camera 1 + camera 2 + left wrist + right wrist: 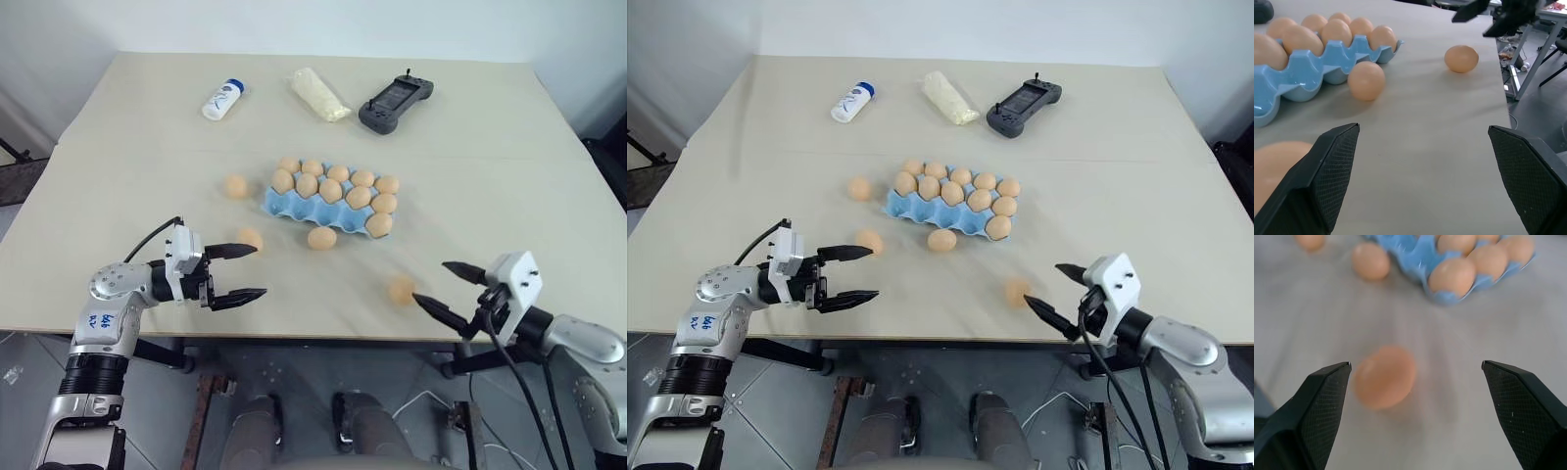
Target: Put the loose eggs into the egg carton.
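Observation:
The light blue egg carton [279,204] sits mid-table, most of its cups filled with tan eggs. Several loose eggs lie around it: one to its left [235,186], one at its front edge [321,237], one by my left fingers [250,238] and one near the table's front edge [400,290]. My left gripper [259,270] is open and level, its far finger just beside the egg next to it. Open as well, my right gripper [429,281] has the front egg [1385,377] just ahead of its fingers, not between them.
At the back of the table lie a white bottle [222,99], a pale yellow bag [319,94] and a dark grey controller [396,103]. Both grippers hover at the table's front edge [313,335].

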Controlling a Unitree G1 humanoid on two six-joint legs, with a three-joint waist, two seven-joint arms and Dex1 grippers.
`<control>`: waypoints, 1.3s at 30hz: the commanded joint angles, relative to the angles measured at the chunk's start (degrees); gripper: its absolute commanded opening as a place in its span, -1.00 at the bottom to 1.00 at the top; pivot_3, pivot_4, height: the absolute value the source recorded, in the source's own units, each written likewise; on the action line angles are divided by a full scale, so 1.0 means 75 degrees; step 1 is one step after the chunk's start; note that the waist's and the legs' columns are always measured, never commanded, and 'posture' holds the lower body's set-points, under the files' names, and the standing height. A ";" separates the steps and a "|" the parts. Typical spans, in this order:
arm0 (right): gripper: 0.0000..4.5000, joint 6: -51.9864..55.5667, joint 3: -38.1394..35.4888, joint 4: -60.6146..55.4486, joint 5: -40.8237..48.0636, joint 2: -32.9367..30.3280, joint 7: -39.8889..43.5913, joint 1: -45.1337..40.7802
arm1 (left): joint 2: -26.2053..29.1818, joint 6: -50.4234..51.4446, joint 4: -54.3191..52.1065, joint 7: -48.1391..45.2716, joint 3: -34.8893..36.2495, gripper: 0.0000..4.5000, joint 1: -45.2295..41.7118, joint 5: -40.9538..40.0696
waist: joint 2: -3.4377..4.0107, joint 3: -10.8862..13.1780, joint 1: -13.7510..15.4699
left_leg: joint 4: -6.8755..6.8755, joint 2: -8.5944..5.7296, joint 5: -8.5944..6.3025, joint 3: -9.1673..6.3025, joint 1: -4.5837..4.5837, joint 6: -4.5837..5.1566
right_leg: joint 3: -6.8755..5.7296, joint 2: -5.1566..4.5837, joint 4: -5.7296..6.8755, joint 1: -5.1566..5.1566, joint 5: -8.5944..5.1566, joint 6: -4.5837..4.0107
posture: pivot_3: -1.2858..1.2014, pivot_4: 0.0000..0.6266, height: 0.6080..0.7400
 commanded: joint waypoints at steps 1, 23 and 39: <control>1.00 -0.0844 0.0387 0.0447 -0.0570 -0.0018 0.0149 -0.0053 | -0.0092 -0.0190 -0.0048 -0.0070 0.0021 0.99 -0.0009 -0.0031 | 0.0000 0.0000 0.0000 | 0.0000 -0.0001 0.0000 0.0001 -0.0001 0.0000 | 0.0000 0.0000 -0.0002 0.0000 0.0000 0.0001 | 0.03 -0.52 1.00; 1.00 -0.2278 0.1472 0.2962 -0.1101 0.0358 0.0839 -0.1406 | 0.0215 0.0013 -0.0167 -0.0189 -0.0004 0.99 0.0646 0.0166 | 0.0000 0.0000 -0.0018 | 0.0015 -0.0003 0.0006 0.0002 0.0012 0.0011 | -0.0001 0.0001 0.0019 0.0009 0.0004 0.0007 | 0.03 -0.52 1.00; 0.75 -0.2687 0.1900 0.3738 -0.1295 0.0778 0.0997 -0.2296 | 0.0302 -0.0037 -0.0431 0.0124 0.0128 1.00 0.0923 0.0188 | 0.0000 -0.0001 -0.0032 | 0.0010 -0.0003 0.0005 -0.0001 0.0013 0.0008 | -0.0004 -0.0009 0.0018 0.0007 0.0003 0.0004 | 0.03 -0.52 1.00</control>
